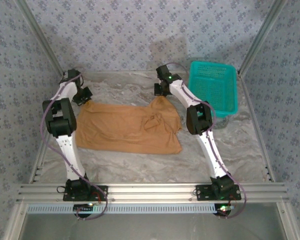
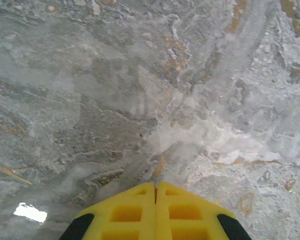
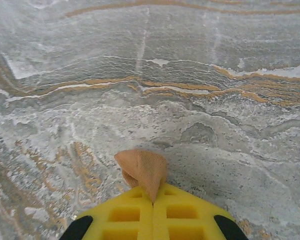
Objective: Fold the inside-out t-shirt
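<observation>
Lying long-axis left-right: t-shirt [image 1: 122, 129]

Walls [image 1: 115, 30] papered in pale blue-grey with a small repeating sprig pattern close in three sides of a table [image 1: 140, 165] topped in grey-white marbling veined with tan. Metal posts [image 1: 40, 37] rise at the far corners, and ribbed metal rails [image 1: 155, 191] span the near edge. A teal plastic basket [image 1: 217, 82] sits far right. Glare [image 2: 29, 212] glints off the tabletop.
</observation>
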